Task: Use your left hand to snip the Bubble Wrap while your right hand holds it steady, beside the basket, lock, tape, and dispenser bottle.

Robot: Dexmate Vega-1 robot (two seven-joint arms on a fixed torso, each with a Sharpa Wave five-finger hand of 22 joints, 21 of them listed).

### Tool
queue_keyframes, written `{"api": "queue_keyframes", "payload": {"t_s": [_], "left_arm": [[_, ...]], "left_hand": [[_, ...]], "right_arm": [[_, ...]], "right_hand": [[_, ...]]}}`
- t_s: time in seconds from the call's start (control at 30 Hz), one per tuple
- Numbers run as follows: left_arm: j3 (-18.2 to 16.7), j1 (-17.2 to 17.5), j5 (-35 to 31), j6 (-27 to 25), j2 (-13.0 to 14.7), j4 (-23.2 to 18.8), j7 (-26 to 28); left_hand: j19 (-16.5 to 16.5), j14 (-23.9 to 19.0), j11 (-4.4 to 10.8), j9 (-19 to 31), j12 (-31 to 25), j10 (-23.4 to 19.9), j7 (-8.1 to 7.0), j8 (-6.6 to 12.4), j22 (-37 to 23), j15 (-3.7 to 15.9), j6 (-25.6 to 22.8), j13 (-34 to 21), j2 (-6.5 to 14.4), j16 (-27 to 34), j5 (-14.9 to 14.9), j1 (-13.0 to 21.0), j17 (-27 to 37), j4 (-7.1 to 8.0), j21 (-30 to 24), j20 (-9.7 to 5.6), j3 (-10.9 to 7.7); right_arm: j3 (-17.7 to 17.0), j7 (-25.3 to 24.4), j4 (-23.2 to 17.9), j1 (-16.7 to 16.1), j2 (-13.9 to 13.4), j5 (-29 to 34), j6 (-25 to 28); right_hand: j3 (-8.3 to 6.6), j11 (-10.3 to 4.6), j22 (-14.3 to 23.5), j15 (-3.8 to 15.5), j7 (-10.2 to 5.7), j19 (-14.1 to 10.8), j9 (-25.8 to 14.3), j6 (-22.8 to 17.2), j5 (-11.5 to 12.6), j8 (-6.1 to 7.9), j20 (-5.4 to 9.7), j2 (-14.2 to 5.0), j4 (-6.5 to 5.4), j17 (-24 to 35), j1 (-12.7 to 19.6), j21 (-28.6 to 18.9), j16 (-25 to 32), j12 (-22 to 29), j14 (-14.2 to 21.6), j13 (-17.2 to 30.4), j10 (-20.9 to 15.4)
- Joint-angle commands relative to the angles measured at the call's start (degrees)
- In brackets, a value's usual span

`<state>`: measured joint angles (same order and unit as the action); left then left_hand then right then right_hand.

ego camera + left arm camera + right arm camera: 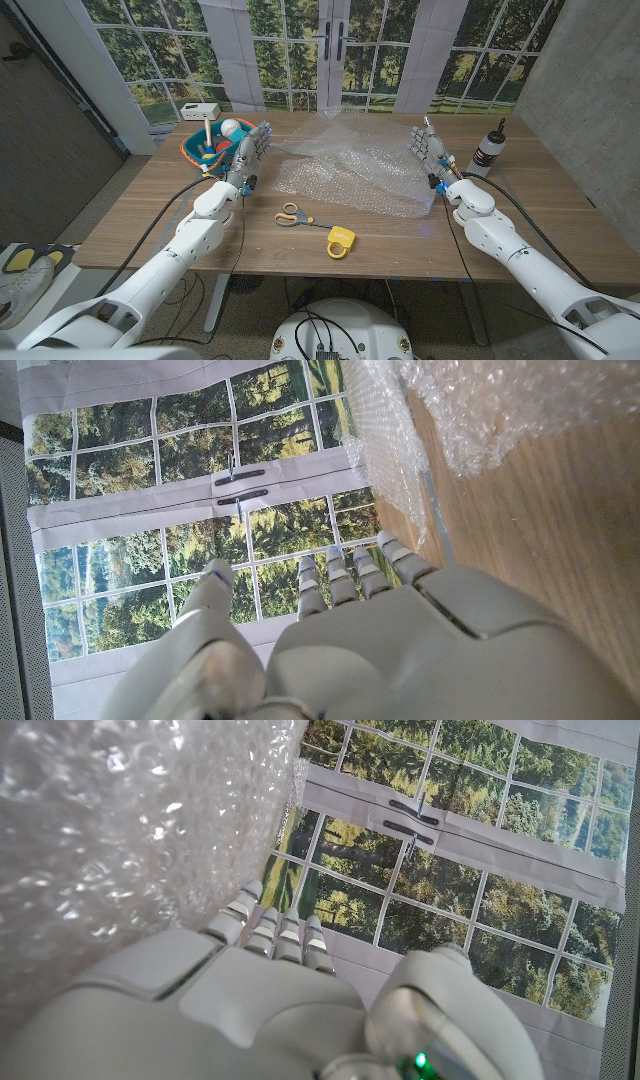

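Even, moderately bright illumination from above; the wooden table carries only soft, short shadows beneath the arms. The Bubble Wrap shows scattered specular glints in the head view and washes out to near white in the right wrist view. Head view sharp at centre, with wide-angle bowing of straight lines toward the edges. In both wrist views the nearest hand surfaces are slightly soft, the window backdrop crisp.

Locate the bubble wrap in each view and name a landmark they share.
Head view: bubble wrap spreads across the table's middle, between both hands.
Left wrist view: upper right, on the wood.
Right wrist view: upper left.
Shared landmark: the forest-window backdrop.
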<state>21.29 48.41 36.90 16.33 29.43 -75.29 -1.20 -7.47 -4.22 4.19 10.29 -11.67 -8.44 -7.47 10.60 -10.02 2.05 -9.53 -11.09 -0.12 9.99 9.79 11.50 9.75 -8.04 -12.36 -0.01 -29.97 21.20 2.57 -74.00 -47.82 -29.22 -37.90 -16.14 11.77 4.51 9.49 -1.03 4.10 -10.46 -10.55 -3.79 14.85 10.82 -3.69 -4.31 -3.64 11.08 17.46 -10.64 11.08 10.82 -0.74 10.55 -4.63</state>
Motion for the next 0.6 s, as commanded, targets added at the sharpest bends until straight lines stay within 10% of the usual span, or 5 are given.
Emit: {"api": "queue_keyframes", "payload": {"t_s": [0.03,0.6], "left_arm": [[0.1,0.7,-0.4,-0.4,0.4,-1.5,0.9],[0.2,1.1,-3.1,4.9,1.0,-0.3,-0.9]], "left_hand": [[-0.4,-0.4,-0.02,0.3,-0.3,-0.4,0.24,0.37,-0.1,3.03,-0.6,-0.2,0.1,0.3,0.4,0.4,0.1,-0.05,-0.2,-0.03,-0.38],[-2.0,-1.4,-0.17,0.2,-0.6,-1.4,1.62,0.24,-0.1,3.20,-0.8,-0.1,-0.4,0.6,0.2,0.6,0.1,-0.46,-0.2,-0.19,0.08]], "right_arm": [[-0.4,1.5,0.7,0.1,0.0,-1.6,0.9],[-0.5,3.4,1.5,0.4,-0.6,-1.6,-0.2]], "right_hand": [[0.29,0.03,0.3,-0.56,0.11,-0.2,-0.1,-0.4,0.3,0.37,-0.15,-0.13,0.03,0.1,0.4,-0.2,0.2,0.4,0.2,0.3,-0.5],[0.18,-0.20,0.3,-0.41,-0.18,0.1,-0.1,-0.3,0.1,0.30,-0.21,-0.30,0.22,0.0,0.8,0.0,0.2,0.4,0.1,0.3,-0.4]]}}
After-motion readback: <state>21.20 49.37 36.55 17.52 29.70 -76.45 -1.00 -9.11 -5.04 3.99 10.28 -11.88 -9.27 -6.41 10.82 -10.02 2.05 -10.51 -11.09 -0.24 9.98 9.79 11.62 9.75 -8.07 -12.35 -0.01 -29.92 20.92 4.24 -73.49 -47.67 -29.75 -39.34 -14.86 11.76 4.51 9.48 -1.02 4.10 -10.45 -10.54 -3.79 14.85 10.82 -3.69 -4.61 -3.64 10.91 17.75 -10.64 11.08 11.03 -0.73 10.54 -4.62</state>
